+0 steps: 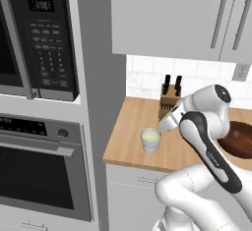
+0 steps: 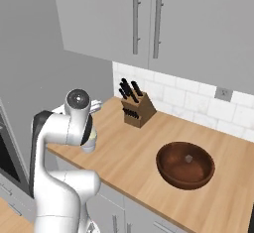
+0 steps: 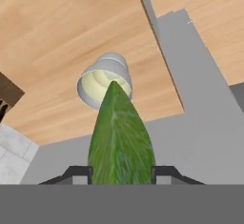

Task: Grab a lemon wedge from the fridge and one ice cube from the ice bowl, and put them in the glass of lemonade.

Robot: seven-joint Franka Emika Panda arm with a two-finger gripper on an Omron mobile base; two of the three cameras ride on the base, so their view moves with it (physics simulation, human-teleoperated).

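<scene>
Though text-bearing, microwave labels illegible.

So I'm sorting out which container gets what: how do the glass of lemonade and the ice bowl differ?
The glass of lemonade is small, whitish and translucent; the ice bowl is much wider, shallow and dark brown. The glass holds pale yellow liquid, the bowl one small cube. The glass stands near the counter's end beside the oven column, the bowl further along, past the knife block. Both are round, open-topped and sit on the wooden counter.
</scene>
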